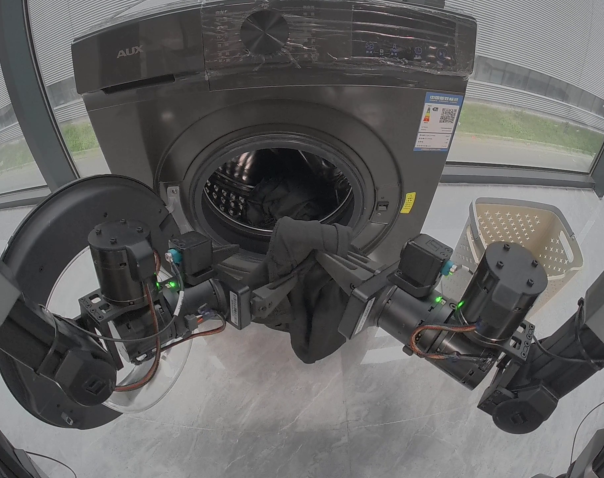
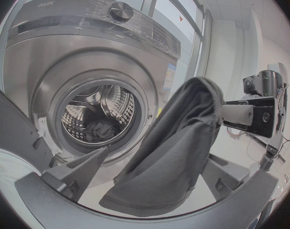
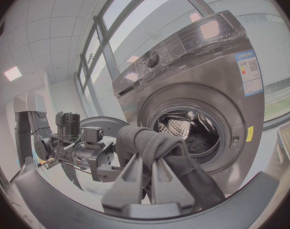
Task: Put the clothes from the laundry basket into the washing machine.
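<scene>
1. Right gripper (image 3: pixel 148 159) is just in front of the washing machine (image 1: pixel 149 121), and its jaws are pressed tight on a dark cloth (image 1: pixel 312 313).
2. The dark cloth is bunched up at the top, where it is pinched. The rest hangs down in the air in front of the washing machine, not inside it.
3. The left gripper (image 1: pixel 285 293) is also in front of the washing machine, right by the cloth. Its jaws are spread wide apart.
4. More dark clothes (image 1: pixel 285 197) lie inside the washing machine, down in the shiny drum (image 1: pixel 229 197).
5. The round door (image 1: pixel 56 234) is swung wide open on the left of the washing machine.
6. A pale laundry basket (image 1: pixel 521 230) stands on the floor (image 1: pixel 249 399) to the right of the washing machine.
</scene>
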